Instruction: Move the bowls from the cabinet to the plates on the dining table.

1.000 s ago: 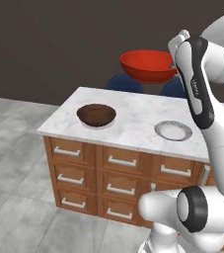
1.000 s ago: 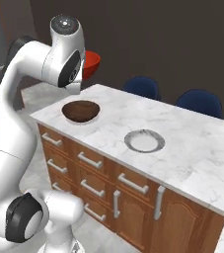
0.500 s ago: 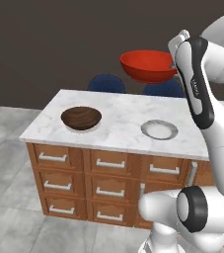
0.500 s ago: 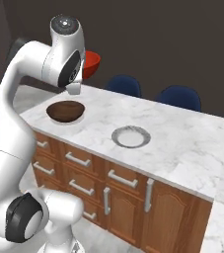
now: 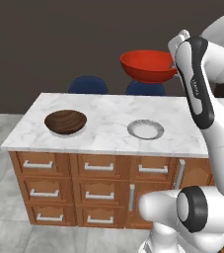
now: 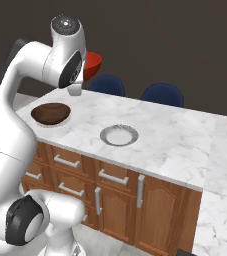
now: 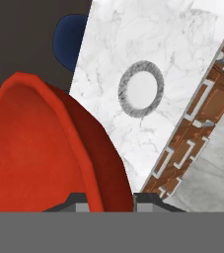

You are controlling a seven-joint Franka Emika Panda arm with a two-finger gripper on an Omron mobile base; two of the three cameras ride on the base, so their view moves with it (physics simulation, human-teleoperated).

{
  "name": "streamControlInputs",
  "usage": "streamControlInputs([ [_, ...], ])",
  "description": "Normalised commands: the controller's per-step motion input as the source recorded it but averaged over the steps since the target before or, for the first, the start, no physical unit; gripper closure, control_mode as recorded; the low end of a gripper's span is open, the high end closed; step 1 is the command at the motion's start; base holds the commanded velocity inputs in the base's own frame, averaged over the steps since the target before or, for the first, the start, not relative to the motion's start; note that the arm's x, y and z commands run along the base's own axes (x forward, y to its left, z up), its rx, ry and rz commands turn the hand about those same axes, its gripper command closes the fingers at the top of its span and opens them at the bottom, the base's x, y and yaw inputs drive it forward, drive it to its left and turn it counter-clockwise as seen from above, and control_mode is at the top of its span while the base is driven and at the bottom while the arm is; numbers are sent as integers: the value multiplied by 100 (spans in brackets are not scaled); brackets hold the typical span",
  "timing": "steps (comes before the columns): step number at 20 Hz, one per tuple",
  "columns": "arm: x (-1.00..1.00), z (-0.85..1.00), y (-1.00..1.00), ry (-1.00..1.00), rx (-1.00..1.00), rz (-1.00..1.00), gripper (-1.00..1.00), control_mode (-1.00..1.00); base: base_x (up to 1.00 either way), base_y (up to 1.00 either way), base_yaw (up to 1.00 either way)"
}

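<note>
Pinching the red bowl [image 5: 149,65] by its rim, the tool [image 7: 109,197] hangs above the marble tabletop [image 5: 108,129]; an empty plate [image 5: 145,129] lies below, dark wall behind.

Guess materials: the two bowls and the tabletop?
Dark bowl: looks like wood, brown with grain streaks, satin sheen.
Red bowl: smooth, glossy, uniform colour; glazed ceramic or plastic, can't tell which.
Tabletop: looks like white marble with grey veining, polished.
</note>
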Motion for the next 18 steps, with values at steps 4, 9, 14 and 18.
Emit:
streamControlInputs([
  [4,0,0,0,0,0,0,100,100,0,0,-25],
  [9,0,0,0,0,0,0,100,100,6,1,-18],
  [14,0,0,0,0,0,0,100,100,43,0,0],
  [18,0,0,0,0,0,0,100,100,62,-3,2],
])
